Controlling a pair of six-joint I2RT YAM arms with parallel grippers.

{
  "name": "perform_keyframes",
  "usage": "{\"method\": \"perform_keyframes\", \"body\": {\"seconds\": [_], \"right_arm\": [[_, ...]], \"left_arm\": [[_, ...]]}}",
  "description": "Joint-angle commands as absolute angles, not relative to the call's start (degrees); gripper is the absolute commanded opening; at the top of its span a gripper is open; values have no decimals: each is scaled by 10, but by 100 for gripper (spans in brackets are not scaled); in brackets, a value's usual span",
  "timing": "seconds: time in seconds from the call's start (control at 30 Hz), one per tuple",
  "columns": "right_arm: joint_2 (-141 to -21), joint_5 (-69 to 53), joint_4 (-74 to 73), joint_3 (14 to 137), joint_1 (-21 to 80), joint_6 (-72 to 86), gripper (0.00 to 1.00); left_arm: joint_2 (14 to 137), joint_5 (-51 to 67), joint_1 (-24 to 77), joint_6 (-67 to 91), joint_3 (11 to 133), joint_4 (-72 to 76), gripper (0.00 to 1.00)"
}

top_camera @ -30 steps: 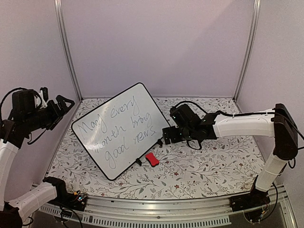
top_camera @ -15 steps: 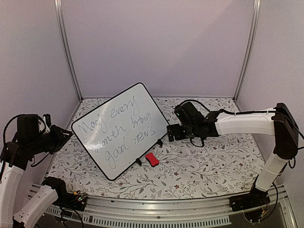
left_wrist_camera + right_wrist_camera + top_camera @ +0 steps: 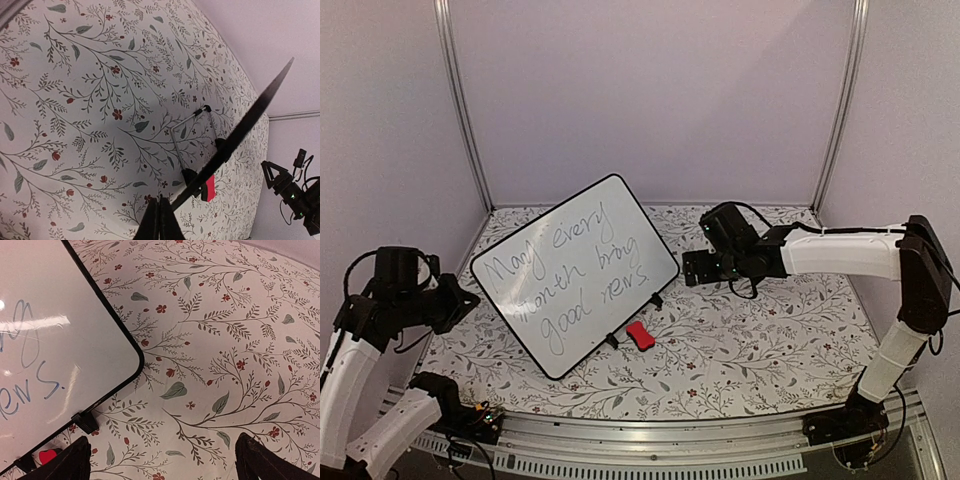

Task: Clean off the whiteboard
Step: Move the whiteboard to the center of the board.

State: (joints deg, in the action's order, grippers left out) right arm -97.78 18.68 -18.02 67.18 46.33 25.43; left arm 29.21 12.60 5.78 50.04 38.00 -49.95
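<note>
The flowered surface filled the floor of the booth. On its left half stood the whiteboard, turned at an angle so that one corner pointed at the far edge and another at the near edge. It leaned back, and from behind a thin wire stand showed propping it up. Blue handwriting covered the whole face: "May every month bring good news."

The right arm reached in low from the right edge, stretched almost flat toward the middle. The left arm was folded up outside the left edge.

The right hand hung just beside the board's right corner, apart from it, with its fingers spread wide and nothing between them. The left hand sat near the left edge, beside the board, and its fingers were pressed tight together on nothing at all.

A small red eraser lay on the surface close in front of the board's lower edge, near the middle. Along that same edge two small black feet rested on the surface, the eraser lying between them and a little forward.
</note>
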Motion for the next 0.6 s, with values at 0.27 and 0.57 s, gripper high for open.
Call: {"method": "perform_keyframes", "body": {"seconds": [0.27,0.57], "right_arm": [[-985,179,-187,718,413,234,99],[-961,149,-157,674,410,228,99]], "left_arm": [[346,71,163,570,355,-434,0],[411,1,282,617,373,-393,0]]}}
